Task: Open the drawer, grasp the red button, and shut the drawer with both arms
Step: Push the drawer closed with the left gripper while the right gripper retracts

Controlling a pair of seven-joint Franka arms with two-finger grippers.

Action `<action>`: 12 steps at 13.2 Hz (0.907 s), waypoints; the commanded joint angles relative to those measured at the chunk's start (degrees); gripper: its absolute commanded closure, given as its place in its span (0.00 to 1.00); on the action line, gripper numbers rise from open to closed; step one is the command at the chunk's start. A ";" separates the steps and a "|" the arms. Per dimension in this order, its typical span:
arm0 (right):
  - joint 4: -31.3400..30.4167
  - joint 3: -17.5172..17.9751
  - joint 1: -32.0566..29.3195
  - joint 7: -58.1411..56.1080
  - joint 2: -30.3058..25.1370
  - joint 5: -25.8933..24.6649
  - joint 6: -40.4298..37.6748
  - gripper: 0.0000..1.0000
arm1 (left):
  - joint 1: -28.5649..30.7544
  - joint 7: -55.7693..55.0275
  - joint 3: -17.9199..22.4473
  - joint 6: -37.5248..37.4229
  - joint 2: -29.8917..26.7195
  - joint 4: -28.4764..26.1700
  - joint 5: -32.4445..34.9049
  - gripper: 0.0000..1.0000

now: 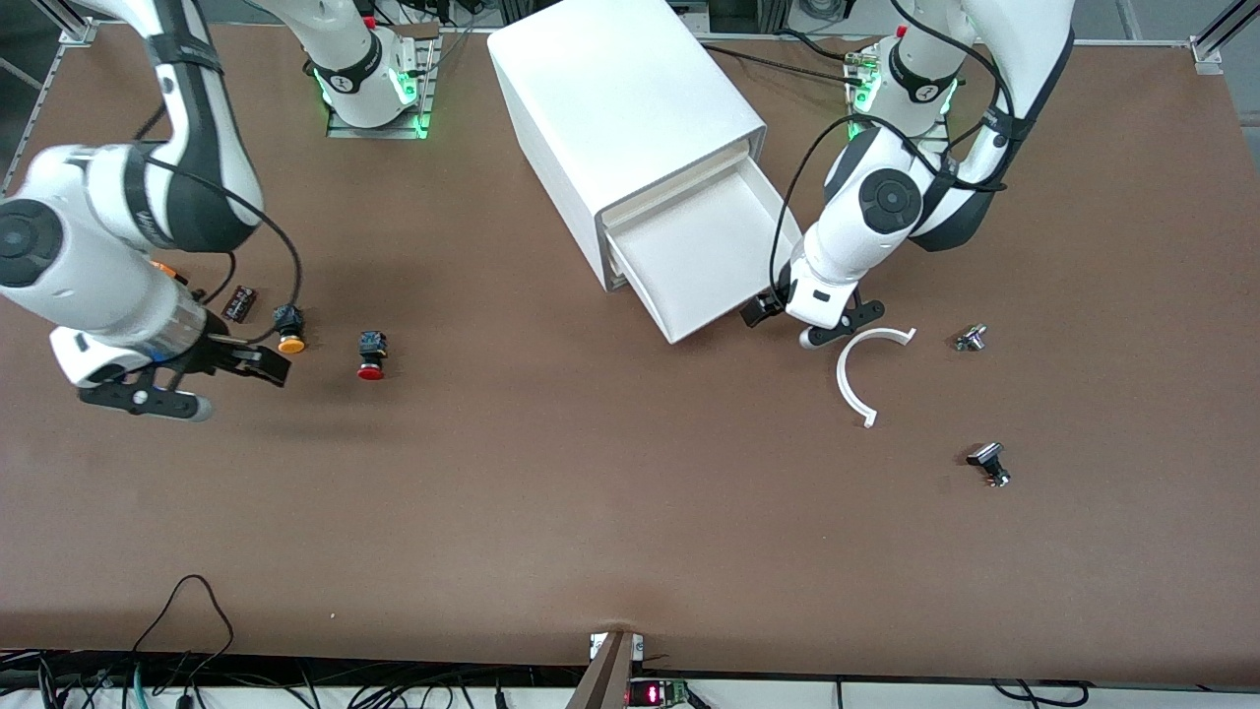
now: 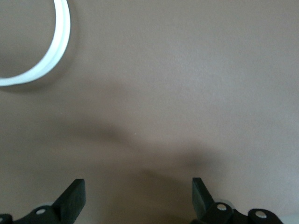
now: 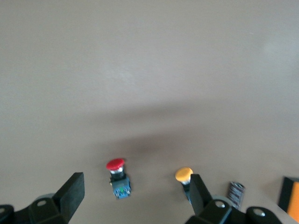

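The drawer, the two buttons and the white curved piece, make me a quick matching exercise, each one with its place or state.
Things:
1. drawer
2. red button
3. orange-yellow button
4. white curved piece

States:
A. close beside the open right gripper
B. pulled out of the cabinet
C. beside the open left gripper
D. on the table between the orange-yellow button and the cabinet

Pairs: 1-B, 2-D, 3-A, 4-C

Cabinet [image 1: 620, 118] sits up near the robot bases with the drawer [image 1: 704, 258] pulled out toward the camera, nothing visible in it. Left gripper [image 1: 778, 307] hangs right by the drawer's front corner. Just beside it on the table [image 1: 630, 512] there's a white arc [image 1: 852, 379] and two small metal parts [image 1: 971, 339] [image 1: 989, 463]. Down at the right arm's end, the right gripper [image 1: 246, 362] is high above the table, close to the yellow button [image 1: 289, 330]. The red button [image 1: 371, 355] lies a bit closer to the middle.
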 commanded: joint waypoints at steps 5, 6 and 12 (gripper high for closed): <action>7.81 7.13 -9.65 -2.76 -3.61 0.01 -11.63 0.00 | -0.06 -1.57 -9.35 -1.15 -1.49 -3.21 -0.29 0.00; 7.81 8.00 -10.62 -3.89 -4.84 0.01 -12.77 0.00 | -0.06 -1.57 -11.03 -0.97 -1.58 -3.65 -2.82 0.00; 7.98 8.28 -13.53 -9.97 -9.86 -0.25 -20.40 0.00 | -0.06 -0.78 -16.15 -2.99 -2.20 -4.70 -10.05 0.00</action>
